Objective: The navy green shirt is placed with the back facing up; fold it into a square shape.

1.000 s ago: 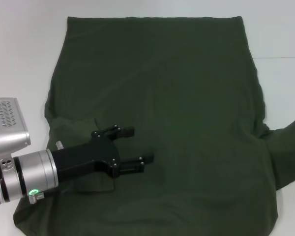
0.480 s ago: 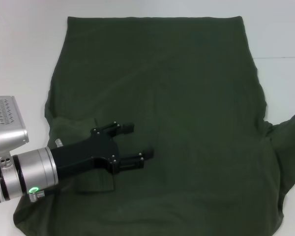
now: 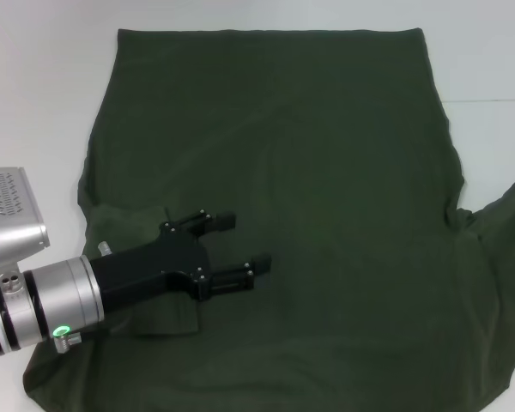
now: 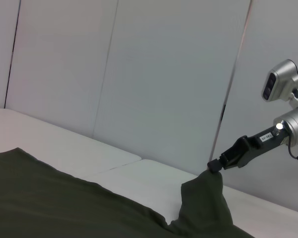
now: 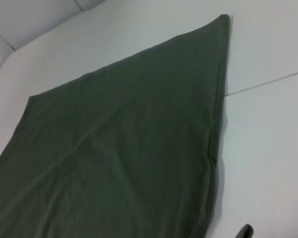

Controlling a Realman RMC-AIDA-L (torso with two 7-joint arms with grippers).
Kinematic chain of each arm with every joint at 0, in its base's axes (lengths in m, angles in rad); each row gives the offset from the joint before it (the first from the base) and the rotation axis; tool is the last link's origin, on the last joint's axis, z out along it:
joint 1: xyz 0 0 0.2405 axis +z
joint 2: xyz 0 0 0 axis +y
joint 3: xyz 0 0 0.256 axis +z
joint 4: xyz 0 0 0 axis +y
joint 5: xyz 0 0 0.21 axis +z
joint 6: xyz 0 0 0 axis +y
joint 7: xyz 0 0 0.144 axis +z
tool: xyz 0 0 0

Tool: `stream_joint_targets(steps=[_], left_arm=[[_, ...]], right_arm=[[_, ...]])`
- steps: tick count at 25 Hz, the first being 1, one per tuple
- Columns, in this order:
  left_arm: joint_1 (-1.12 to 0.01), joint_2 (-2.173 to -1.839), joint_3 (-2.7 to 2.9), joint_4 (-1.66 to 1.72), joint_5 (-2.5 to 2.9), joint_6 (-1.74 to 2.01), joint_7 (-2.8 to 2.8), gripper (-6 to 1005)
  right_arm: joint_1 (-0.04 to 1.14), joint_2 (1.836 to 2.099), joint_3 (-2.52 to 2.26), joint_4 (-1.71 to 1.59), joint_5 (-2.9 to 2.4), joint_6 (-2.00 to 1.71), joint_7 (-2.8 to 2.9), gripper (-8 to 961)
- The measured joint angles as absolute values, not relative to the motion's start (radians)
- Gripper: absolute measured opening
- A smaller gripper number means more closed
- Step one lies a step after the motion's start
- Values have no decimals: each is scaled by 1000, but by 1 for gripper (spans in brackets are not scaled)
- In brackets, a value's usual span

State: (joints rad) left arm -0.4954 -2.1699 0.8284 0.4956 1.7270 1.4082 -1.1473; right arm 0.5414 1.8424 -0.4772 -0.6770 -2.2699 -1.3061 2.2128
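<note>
The navy green shirt (image 3: 292,163) lies spread flat on the white table, its left sleeve folded inward onto the body. My left gripper (image 3: 247,242) hovers open just over the shirt's lower left part, beside that folded sleeve, with nothing between its fingers. The right sleeve (image 3: 502,236) rises off the table at the view's right edge. In the left wrist view, my right gripper (image 4: 214,167) is shut on the tip of that sleeve (image 4: 203,203) and holds it up in a peak. The right wrist view looks down on the shirt's flat body (image 5: 124,144).
The white table (image 3: 43,103) shows bare on both sides of the shirt and beyond its far hem. A seam line (image 3: 489,100) crosses the table at the right. Pale wall panels (image 4: 139,74) stand behind the table.
The right sleeve and the shirt's lower right side have been lifted and drawn outward toward the right edge. My left gripper has shifted only slightly and stays open.
</note>
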Motion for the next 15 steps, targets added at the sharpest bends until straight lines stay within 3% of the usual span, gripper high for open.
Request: stream_joint_targets(steps=[11, 15], left_arm=[[-499, -2169, 828, 489, 1724, 1407, -1147, 907], [-499, -2169, 828, 489, 1724, 1411, -1153, 907]], right_arm=[[543, 1850, -481, -686, -2285, -1345, 2175, 26], [544, 1864, -477, -695, -2278, -1433, 2169, 28]])
